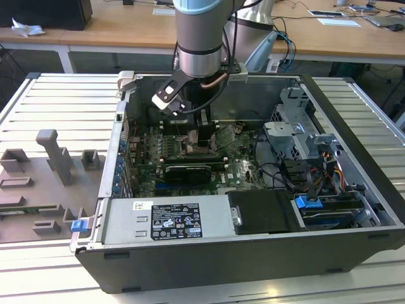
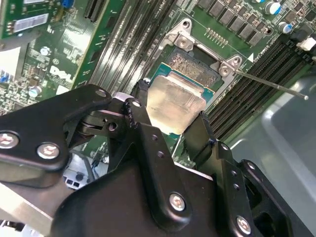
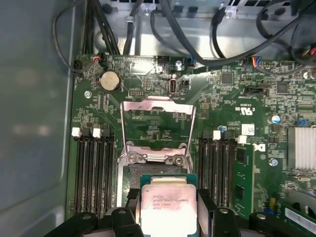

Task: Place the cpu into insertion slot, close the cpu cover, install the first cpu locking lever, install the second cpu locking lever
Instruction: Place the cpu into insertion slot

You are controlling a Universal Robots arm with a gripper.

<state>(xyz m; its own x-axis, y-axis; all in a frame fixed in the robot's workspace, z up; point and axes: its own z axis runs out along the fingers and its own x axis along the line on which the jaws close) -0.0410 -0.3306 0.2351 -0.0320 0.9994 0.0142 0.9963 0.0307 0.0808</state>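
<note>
In both wrist views my gripper (image 3: 168,201) (image 2: 170,112) is shut on the cpu (image 3: 167,207) (image 2: 174,104), a pale silver square on a green base. Its black fingers (image 3: 132,203) press against two opposite edges. The chip hangs tilted over the near part of the insertion slot (image 2: 193,66) (image 3: 129,174), whose dark pin field shows beyond it. The cpu cover (image 3: 157,104), a silvery window frame, is swung open past the slot. A thin locking lever (image 2: 271,85) sticks out sideways, unlatched. In the exterior view the arm reaches down into the case, with the gripper (image 1: 192,140) low over the green board.
Long black memory slots (image 3: 94,173) (image 3: 217,173) flank the socket on both sides. Black cables (image 3: 163,29) hang beyond the board's edge. The case wall (image 1: 120,145), a power supply (image 1: 168,221) and a drive cage (image 1: 297,136) box the arm in. A grey fixture (image 1: 54,158) stands at the exterior view's left.
</note>
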